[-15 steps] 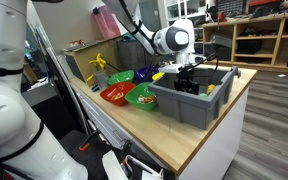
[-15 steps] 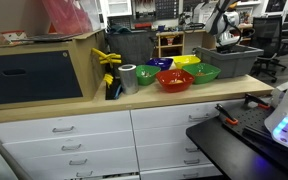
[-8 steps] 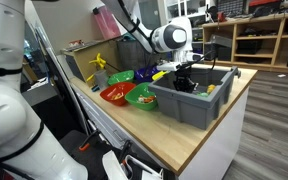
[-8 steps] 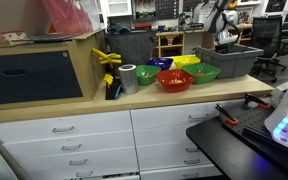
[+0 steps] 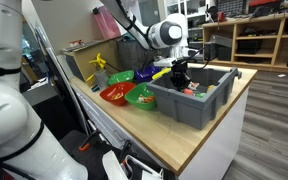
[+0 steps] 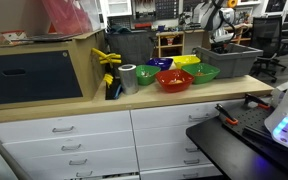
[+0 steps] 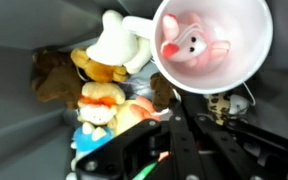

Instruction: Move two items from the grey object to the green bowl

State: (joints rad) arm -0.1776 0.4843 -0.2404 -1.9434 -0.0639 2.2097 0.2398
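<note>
The pincer (image 5: pixel 181 82), nearly closed, hangs over the large grey plastic bin (image 5: pixel 189 108) of small plush toys (image 7: pixel 102 100), which look light and soft and are probably best pinched mid-body.

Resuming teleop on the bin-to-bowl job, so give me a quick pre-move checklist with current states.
1. End effector over bin: ok.
2. Item in grasp: cannot tell; wrist view too blurred.
3. Items left in bin: ok; white plush, pink mouse in white cup.
4. Target bowl unambiguous: not ok; near green bowl and far green bowl both present.
5. Near green bowl beside bin, top unobstructed: ok.
</note>
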